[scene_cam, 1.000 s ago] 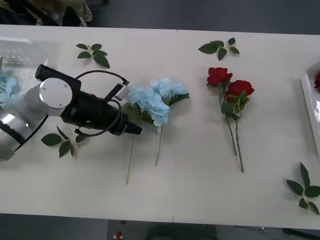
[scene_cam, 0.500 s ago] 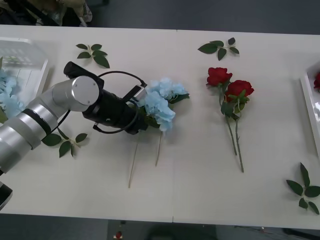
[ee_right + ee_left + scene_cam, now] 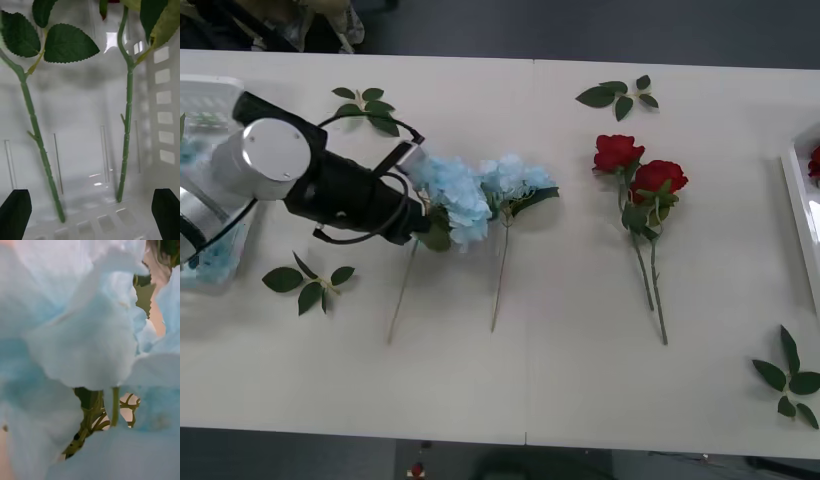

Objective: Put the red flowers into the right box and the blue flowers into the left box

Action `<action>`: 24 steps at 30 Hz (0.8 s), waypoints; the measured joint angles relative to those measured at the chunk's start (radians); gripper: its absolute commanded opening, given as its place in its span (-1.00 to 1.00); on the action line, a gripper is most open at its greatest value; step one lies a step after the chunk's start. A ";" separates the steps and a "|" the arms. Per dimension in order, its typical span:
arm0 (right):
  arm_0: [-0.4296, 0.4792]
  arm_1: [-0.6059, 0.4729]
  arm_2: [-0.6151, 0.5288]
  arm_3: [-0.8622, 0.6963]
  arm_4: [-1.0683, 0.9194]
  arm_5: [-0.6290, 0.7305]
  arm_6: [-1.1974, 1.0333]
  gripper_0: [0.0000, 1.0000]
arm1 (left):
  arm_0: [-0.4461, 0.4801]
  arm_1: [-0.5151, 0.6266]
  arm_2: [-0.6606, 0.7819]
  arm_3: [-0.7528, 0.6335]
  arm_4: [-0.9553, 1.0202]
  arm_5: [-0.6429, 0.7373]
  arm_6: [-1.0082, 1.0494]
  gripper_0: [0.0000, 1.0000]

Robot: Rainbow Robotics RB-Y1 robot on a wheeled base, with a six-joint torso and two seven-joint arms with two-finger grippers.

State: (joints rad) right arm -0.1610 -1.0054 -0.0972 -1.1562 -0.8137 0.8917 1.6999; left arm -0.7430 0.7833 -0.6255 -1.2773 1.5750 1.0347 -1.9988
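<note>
Left claw [image 3: 423, 222], clenched on one blue flower [image 3: 452, 195], has shifted it left from the second blue flower [image 3: 518, 180]. Right of those: two red flowers [image 3: 638, 175] on the table [image 3: 560, 380].

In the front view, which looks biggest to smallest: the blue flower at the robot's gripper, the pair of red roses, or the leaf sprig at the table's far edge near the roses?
1. The pair of red roses, stems included.
2. The blue flower at the left gripper, a close second; part of it is hidden, so this order is unsure.
3. The leaf sprig, clearly smallest.
</note>
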 measured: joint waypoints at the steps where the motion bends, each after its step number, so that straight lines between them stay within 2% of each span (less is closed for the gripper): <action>1: 0.000 0.000 0.000 -0.014 -0.013 0.018 0.000 0.89 | 0.000 0.033 0.000 -0.012 0.035 0.000 0.000 -1.00; 7: 0.001 0.000 0.000 -0.170 -0.088 0.153 -0.038 0.88 | 0.000 0.243 0.000 -0.043 0.249 0.001 0.000 -1.00; 13: 0.001 0.025 0.000 -0.414 -0.073 0.290 -0.277 0.88 | 0.000 0.486 0.000 -0.061 0.364 0.069 0.000 -1.00; 19: 0.001 0.122 0.000 -0.586 -0.009 0.362 -0.430 0.89 | 0.000 0.656 0.000 -0.033 0.366 0.105 0.000 -1.00; 24: 0.001 0.195 0.000 -0.655 -0.003 0.403 -0.556 0.88 | 0.000 0.708 0.000 0.015 0.213 0.105 0.000 -1.00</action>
State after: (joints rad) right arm -0.1602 -0.8102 -0.0975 -1.8114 -0.8170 1.2951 1.1439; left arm -0.7431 1.4918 -0.6256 -1.2626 1.7877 1.1394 -1.9989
